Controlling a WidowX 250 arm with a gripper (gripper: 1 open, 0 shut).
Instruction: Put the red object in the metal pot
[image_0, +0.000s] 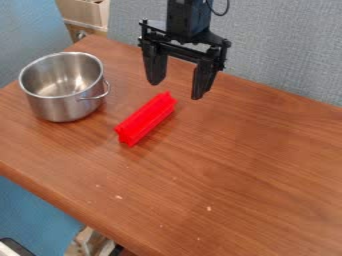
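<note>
Gripper hangs with its jaws spread wide just behind the red block, pot sitting off left on the table.

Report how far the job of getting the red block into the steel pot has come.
Nothing is done yet: the red block lies flat on the wooden table, right of the steel pot, which looks empty. In hand: the gripper hangs above the block's far end, jaws open, holding nothing. Left: grasp, lift, carry to the pot, release.
</note>
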